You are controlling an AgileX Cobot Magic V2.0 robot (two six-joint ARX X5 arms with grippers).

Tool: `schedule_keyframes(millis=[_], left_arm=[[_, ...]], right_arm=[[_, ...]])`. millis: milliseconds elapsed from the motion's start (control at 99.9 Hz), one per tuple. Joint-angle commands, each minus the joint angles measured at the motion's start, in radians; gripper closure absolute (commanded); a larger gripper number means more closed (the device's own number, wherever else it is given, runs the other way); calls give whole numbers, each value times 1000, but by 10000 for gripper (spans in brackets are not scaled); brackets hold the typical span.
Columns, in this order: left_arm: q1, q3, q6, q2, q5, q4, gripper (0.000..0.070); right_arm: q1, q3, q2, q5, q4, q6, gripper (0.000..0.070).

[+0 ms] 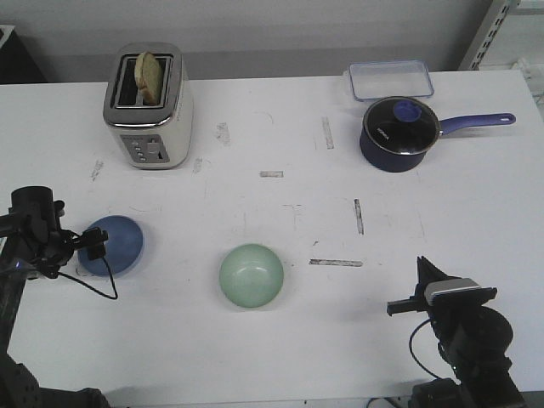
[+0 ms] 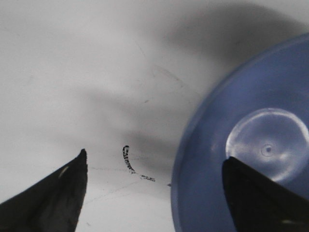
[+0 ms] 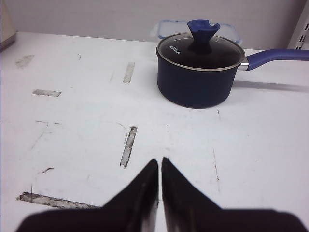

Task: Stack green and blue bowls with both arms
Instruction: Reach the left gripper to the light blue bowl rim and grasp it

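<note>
The blue bowl (image 1: 116, 244) sits on the white table at the left. The green bowl (image 1: 252, 275) sits apart from it near the table's middle front. My left gripper (image 1: 90, 245) is open at the blue bowl's left rim. In the left wrist view one finger (image 2: 256, 203) is over the inside of the blue bowl (image 2: 227, 183) and the other finger (image 2: 53, 198) is outside it over the table, so the rim lies between the jaws (image 2: 156, 157). My right gripper (image 1: 423, 274) is shut and empty at the front right, far from both bowls; its closed tips (image 3: 160, 162) point over bare table.
A dark navy saucepan (image 1: 399, 132) with a lid and long handle stands at the back right, with a clear plastic container (image 1: 389, 81) behind it. A toaster (image 1: 148, 106) holding bread stands at the back left. Tape marks (image 1: 336, 262) dot the table.
</note>
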Motion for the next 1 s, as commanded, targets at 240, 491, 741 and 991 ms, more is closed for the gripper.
schedule_keyframes(millis=[240,491,741,991], left_arm=[[7,14,-11,34,5,34,699],[6,16,-23,32,5,77,700],[2,72,-53,-37,67,76,700],[-69,153,-103,-200,198,77,700]], right_arm=[[2,7,0,0,6,-5,700],[2,7,0,0,6,-5,700],[2,7,0,0,6,-5,700],[2,7,1,0,6,-5,700]])
